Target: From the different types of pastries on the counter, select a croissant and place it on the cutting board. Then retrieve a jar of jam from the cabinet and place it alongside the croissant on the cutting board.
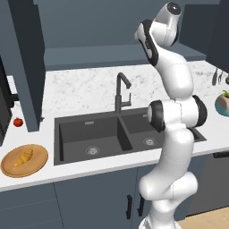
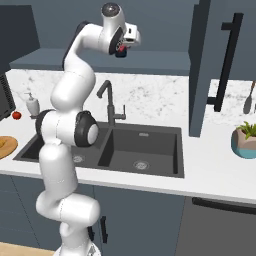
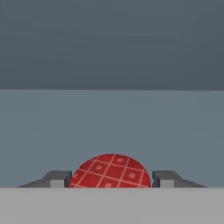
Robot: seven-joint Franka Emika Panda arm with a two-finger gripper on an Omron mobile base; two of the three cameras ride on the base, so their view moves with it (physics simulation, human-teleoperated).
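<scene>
High above the sink (image 2: 142, 145), the gripper (image 3: 112, 178) is closed around the jar of jam (image 3: 111, 171), its red checked top sitting between the two finger tips, each touching a side. Far left of the sink, the croissant (image 1: 23, 157) lies on a round light-wood plate (image 1: 39, 162) on the counter (image 1: 80, 87).

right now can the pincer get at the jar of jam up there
Probably yes. In the hand view the pincer has a finger on each side of the red jar of jam with nothing between them. The fingers look closed against its sides, though contact itself is hard to confirm. The right base view shows the pincer raised at cabinet height.
</scene>
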